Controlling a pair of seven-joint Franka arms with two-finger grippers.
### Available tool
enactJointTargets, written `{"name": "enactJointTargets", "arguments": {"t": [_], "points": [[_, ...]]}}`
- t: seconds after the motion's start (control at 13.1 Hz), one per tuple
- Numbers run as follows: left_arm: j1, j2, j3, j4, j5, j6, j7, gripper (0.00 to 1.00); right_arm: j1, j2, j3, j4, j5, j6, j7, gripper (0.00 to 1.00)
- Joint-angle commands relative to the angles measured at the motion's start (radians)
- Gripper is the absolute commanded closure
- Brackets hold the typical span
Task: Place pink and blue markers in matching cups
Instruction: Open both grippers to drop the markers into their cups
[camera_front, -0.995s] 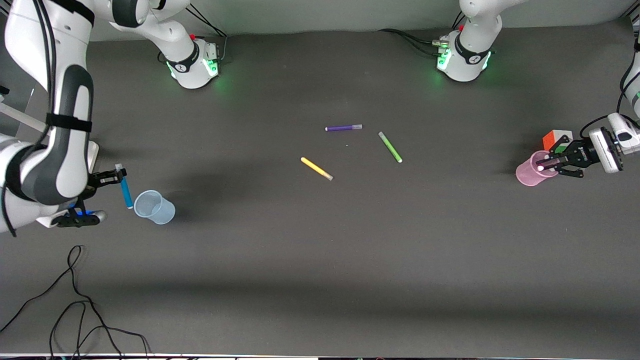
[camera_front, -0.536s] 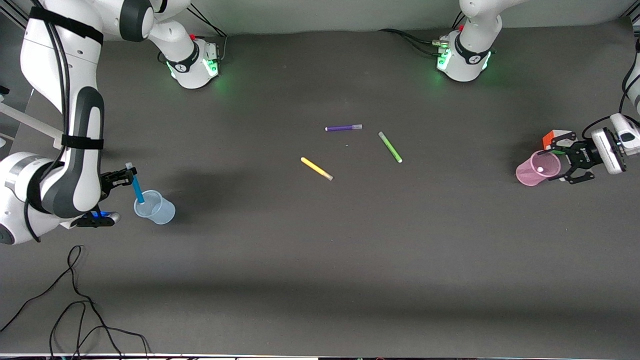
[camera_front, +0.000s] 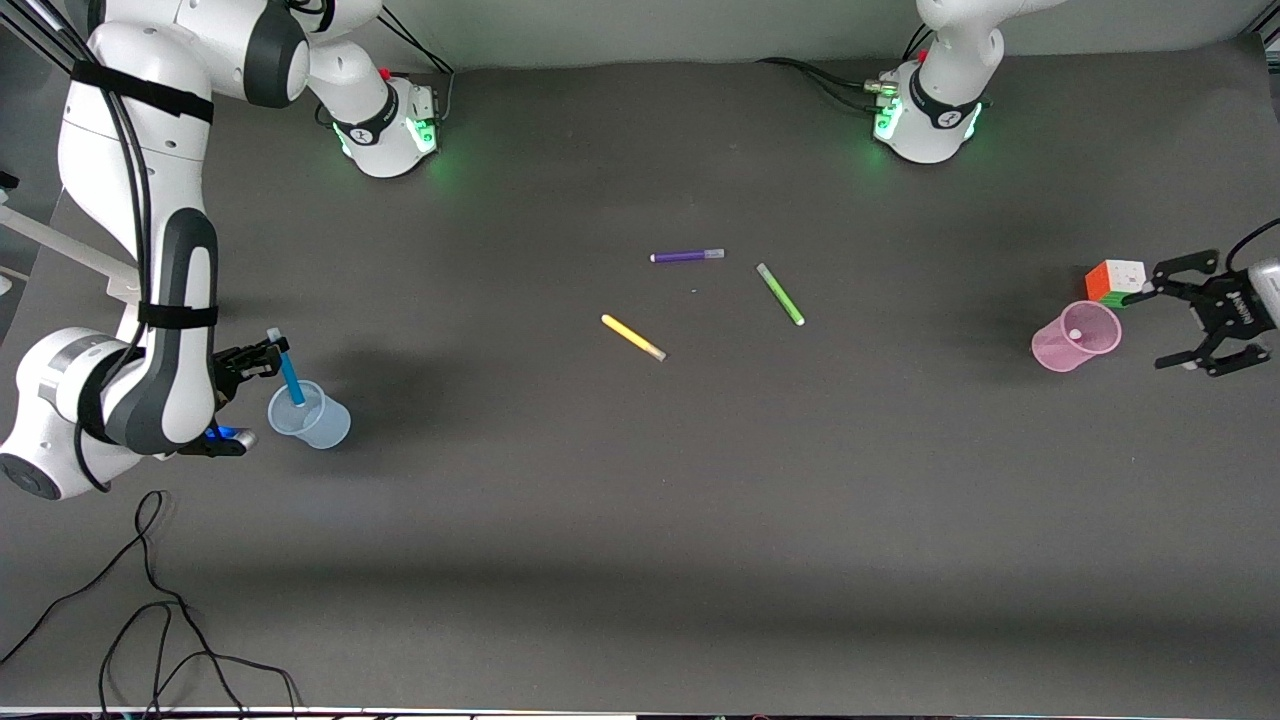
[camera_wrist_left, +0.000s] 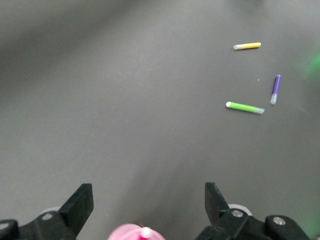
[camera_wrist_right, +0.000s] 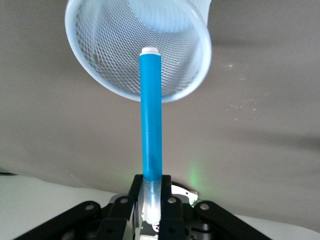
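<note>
The blue marker (camera_front: 290, 368) is held by its pale capped end in the right gripper (camera_front: 268, 358), the jaws clamped on it, at the right arm's end of the table. The marker is tilted so that its free end is directed into the mouth of the pale blue cup (camera_front: 309, 414); in the right wrist view the marker (camera_wrist_right: 151, 115) is seen lined up with the cup opening (camera_wrist_right: 139, 45). The grip at the very end is judged to leave most of the barrel free to enter the cup. Whether the tip already lies within the rim cannot be told; release is judged to be the next step.

At the left arm's end of the table, the pink cup (camera_front: 1076, 336) is seen upright, with a small pale round end showing inside it, taken to be the cap of the pink marker (camera_front: 1075, 334); the same is glimpsed in the left wrist view (camera_wrist_left: 146, 232). The left gripper (camera_front: 1190, 315) is moving up and away from the cup, clear of it, with its jaws spread wide and nothing between them; this half of the task is judged complete.

A colour cube (camera_front: 1114, 281) stands just beside the pink cup, farther from the front camera. The purple marker (camera_front: 687, 256), green marker (camera_front: 780, 294) and yellow marker (camera_front: 633, 337) are left lying flat mid-table, since no cup is matched to them.
</note>
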Motion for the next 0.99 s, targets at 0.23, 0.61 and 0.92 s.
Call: {"name": "enactJointTargets", "arguments": {"t": [0.23,0.61,0.92], "points": [[-0.213,-0.112,-0.021,0.121,0.304,-0.045,-0.611,0.01,-0.085,0.065,0.076,0.117,0.021,-0.034,-0.011,0.97],[-0.218,-0.116,-0.202,0.218,0.475,-0.134,-1.067,0.01,-0.093,0.086,0.076,0.145,0.021,-0.034,-0.015,0.97],[-0.221,-0.104,-0.351,0.261,0.613,-0.192,-1.352,0.01,-0.091,0.088,0.076,0.148,0.020,-0.034,-0.011,0.00]]}}
